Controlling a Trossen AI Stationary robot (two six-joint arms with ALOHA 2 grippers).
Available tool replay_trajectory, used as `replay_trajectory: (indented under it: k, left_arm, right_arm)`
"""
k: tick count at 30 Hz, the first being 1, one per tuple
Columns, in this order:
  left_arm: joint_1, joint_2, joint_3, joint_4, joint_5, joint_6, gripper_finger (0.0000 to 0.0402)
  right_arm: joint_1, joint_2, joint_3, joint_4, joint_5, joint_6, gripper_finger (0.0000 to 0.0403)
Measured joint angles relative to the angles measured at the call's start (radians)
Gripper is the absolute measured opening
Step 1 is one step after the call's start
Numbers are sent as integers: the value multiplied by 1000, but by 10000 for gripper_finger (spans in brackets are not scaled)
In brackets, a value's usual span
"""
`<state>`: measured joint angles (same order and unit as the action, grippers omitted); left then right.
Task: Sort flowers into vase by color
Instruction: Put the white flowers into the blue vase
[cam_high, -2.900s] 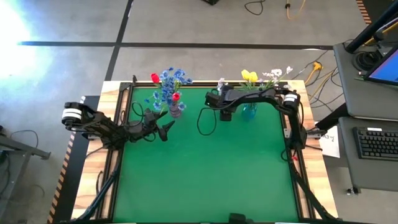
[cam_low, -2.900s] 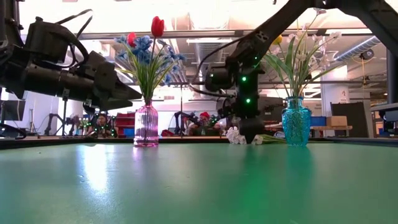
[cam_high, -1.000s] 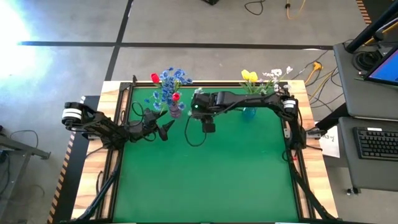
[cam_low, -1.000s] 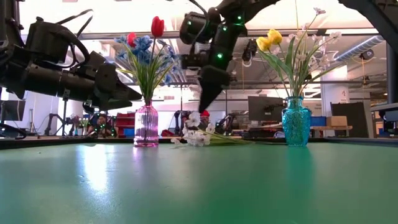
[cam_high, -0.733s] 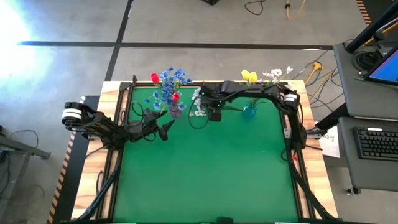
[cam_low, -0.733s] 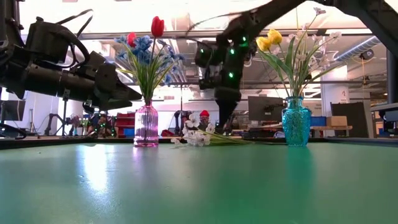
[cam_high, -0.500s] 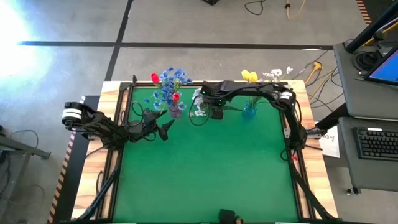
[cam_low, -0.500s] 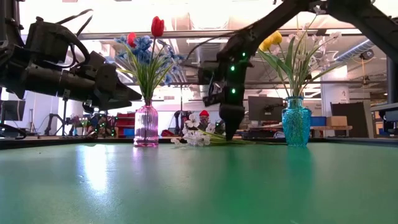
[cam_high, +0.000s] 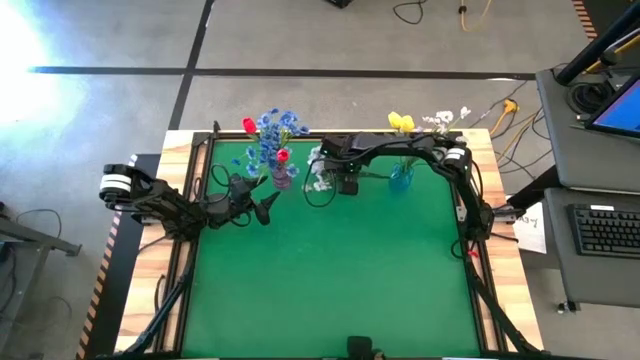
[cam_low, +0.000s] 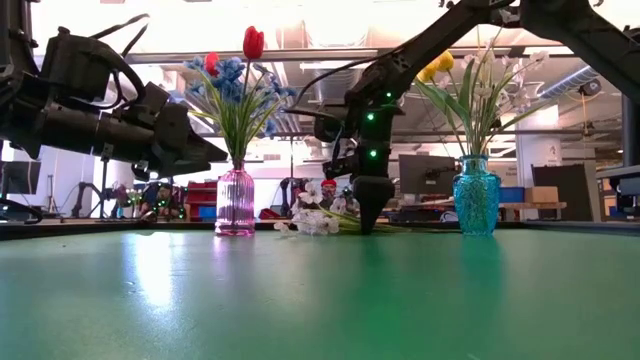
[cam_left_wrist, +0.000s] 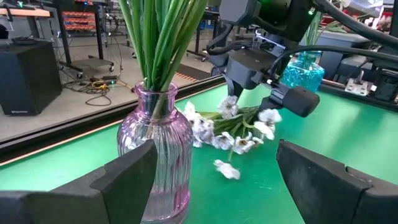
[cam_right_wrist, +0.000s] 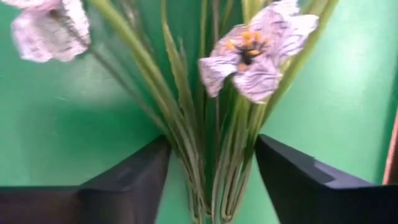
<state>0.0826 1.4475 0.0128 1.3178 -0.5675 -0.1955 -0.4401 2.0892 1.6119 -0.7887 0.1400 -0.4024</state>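
Left gripper (cam_high: 262, 208): fingers apart, holding nothing, poised over the table (cam_high: 330, 280) just beside the pink vase (cam_low: 235, 200). That vase stands upright and carries blue clusters (cam_low: 232, 82) and red tulips (cam_low: 253, 42).

Right gripper (cam_low: 367, 222): pointing straight down at the table, fingers (cam_right_wrist: 134, 171) apart and straddling the green stems of the white spray (cam_left_wrist: 233, 127). Whether the fingers touch the stems cannot be told.

The white spray lies flat on the table between the two vases. Its long axis runs side to side: blossoms toward the pink vase, stems toward the teal vase (cam_low: 477, 195), which holds yellow tulips (cam_low: 437, 65) and white blossoms.
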Motion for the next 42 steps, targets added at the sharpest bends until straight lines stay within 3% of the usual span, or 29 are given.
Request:
replay_trajectory:
  k: [9, 14, 31, 42]
  left_arm:
    - [0, 0, 0, 8, 0, 0, 316]
    - [0, 0, 0, 11, 0, 4, 316]
    - [-1, -1, 0, 25, 1, 16, 316]
    - [0, -4, 2, 27, 55, 29, 316]
  right_arm:
    - [-2, 1, -2, 8, -48, 17, 69]
    - [-3, -5, -2, 22, -38, 17, 18]
    - [64, -171, -3, 22, -48, -30, 27]
    - [140, -269, -8, 18, -293, -92, 27]
